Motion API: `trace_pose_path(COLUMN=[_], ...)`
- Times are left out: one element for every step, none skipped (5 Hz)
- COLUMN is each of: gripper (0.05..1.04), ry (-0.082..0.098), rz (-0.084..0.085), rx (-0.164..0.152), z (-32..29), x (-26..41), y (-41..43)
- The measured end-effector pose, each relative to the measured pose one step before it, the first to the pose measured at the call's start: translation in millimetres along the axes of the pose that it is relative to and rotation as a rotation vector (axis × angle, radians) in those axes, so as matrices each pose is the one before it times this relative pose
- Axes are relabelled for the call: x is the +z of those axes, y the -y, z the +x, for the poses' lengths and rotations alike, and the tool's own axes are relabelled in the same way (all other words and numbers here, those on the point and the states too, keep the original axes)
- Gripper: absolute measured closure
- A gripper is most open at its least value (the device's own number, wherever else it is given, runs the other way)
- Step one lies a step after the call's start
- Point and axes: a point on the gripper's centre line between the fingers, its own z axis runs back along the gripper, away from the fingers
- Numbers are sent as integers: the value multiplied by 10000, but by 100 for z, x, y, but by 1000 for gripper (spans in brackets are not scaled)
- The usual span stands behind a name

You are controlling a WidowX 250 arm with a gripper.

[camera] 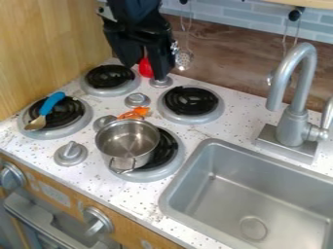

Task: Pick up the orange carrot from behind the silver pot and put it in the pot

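Blue-grey tiles (pixel 240 18) top a brown backsplash (pixel 228 51) — pale wood panel (pixel 46 48) alongside.

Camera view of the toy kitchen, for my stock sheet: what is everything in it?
round red object: one, red, counter's rear, by the gripper
small orange object: one, orange, behind the pot
shiny metal pot: one, silver, front right burner
blue-handled spoon: one, blue and tan, front left burner
coil burners: four, black with grey rims, stovetop
round metal-look knobs: at least five, silver-grey, counter and front panel
rectangular basin: one, grey, lower right
curved tap: one, silver-grey, behind the basin
slotted utensil: one, silver, hanging at the wall
speckled counter: one, white, around burners
black robot gripper: one, black, above the rear counter
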Motion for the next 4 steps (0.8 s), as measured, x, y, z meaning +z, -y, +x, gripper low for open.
trace_pose_path(gripper=[87,87,87,87], ry=[-298,-1057,-530,27], rz=[-42,1193,882,9], rx=[-5,384,-13,93], z=[-333,455,1819,2111], x=[-782,-2843,-1477,-1186], y=[79,-2457,-1644,-1112])
